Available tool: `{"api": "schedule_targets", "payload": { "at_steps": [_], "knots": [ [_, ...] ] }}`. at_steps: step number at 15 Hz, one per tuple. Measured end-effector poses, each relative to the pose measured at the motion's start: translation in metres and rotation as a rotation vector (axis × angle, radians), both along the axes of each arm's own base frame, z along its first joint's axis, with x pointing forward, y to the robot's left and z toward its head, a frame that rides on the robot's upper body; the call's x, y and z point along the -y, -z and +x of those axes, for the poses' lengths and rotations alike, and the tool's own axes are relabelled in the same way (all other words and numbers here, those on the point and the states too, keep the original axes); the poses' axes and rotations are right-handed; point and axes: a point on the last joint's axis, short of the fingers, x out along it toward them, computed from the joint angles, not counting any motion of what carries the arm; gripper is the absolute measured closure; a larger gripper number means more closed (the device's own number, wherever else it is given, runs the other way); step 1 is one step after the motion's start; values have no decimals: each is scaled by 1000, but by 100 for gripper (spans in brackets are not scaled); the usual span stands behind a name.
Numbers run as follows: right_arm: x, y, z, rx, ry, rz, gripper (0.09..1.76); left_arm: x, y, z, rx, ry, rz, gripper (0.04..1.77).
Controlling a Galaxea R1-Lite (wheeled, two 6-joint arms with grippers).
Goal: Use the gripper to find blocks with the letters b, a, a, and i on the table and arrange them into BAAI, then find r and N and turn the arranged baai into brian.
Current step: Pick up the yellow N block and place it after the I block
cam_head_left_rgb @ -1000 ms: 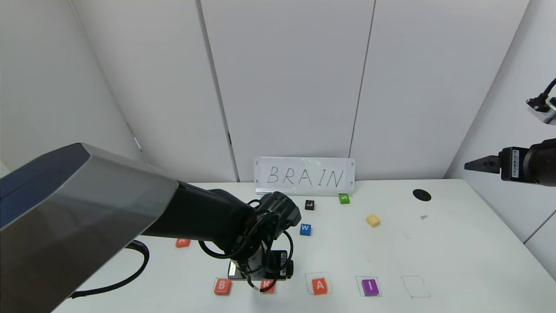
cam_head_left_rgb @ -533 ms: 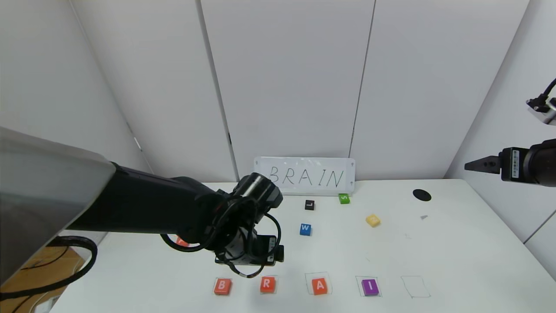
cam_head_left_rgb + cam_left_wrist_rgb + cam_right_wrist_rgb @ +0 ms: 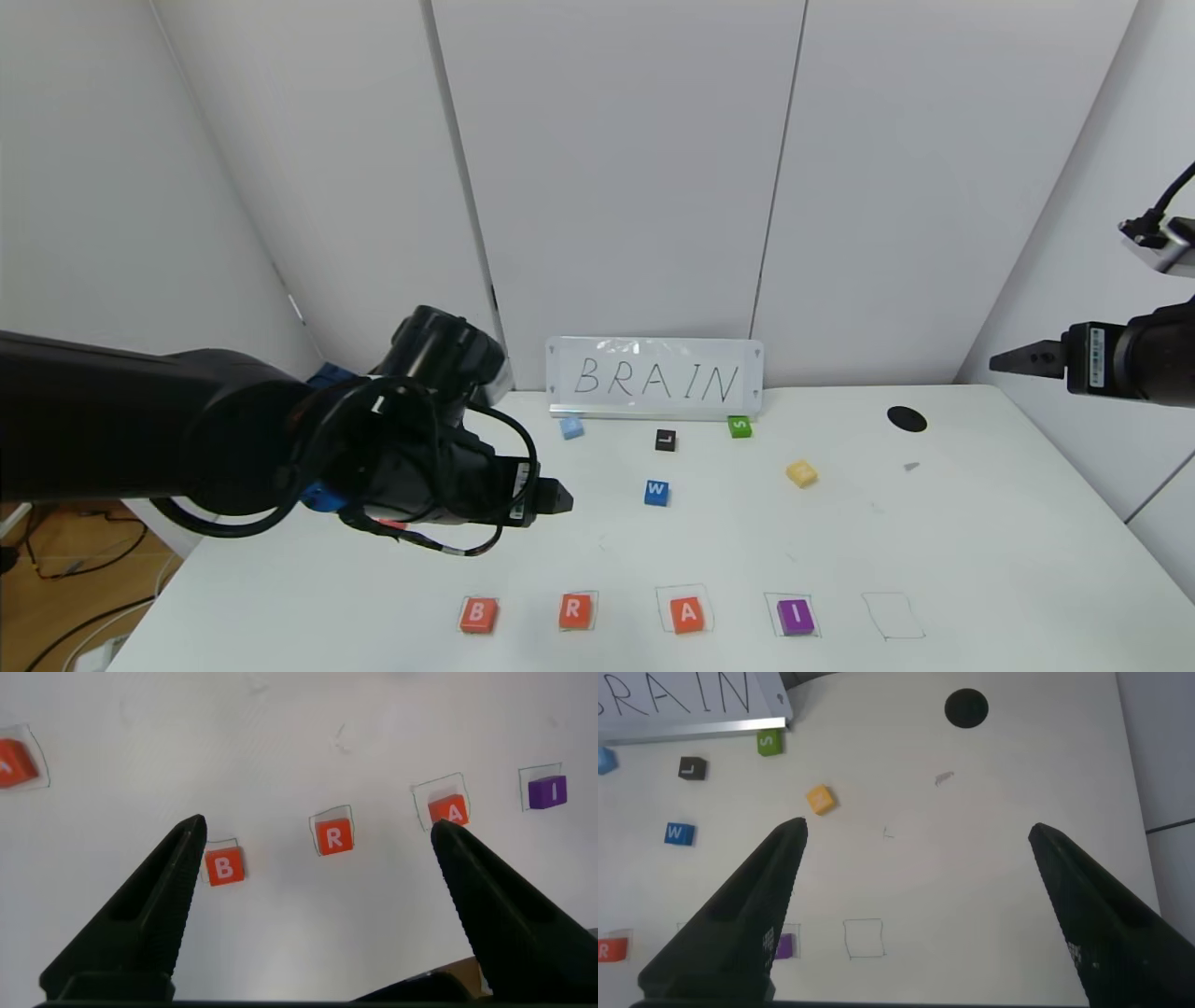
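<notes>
Along the front of the table four tiles lie in pen outlines: orange-red B, r, A and purple I. A fifth outline to their right holds nothing. The yellow N lies farther back on the right. A second A lies left of the row, mostly hidden behind my left arm in the head view. My left gripper hangs open and empty above and behind the row, its fingers framing B, r and A. My right gripper is open, raised at the right edge.
A whiteboard sign reading BRAIN stands at the back. In front of it lie a light blue tile, a black L, a green S and a blue W. A black round hole is at back right.
My left gripper has risen off the r tile and drawn back to the left, leaving r in the second outline. The light blue tile has come into view. The right arm has barely shifted.
</notes>
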Motion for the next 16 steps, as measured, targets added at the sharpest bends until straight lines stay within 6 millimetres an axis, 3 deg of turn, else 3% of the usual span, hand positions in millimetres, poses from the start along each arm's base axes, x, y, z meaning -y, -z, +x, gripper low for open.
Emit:
{"api": "schedule_targets", "payload": {
  "at_steps": [6, 16],
  "knots": [
    [-4, 5, 5, -19, 3, 27, 14, -34, -33, -15, 79, 99, -88, 10],
    [-50, 20, 39, -198, 108, 281, 14, -41, -43, -21, 115, 94, -95, 9]
  ]
}}
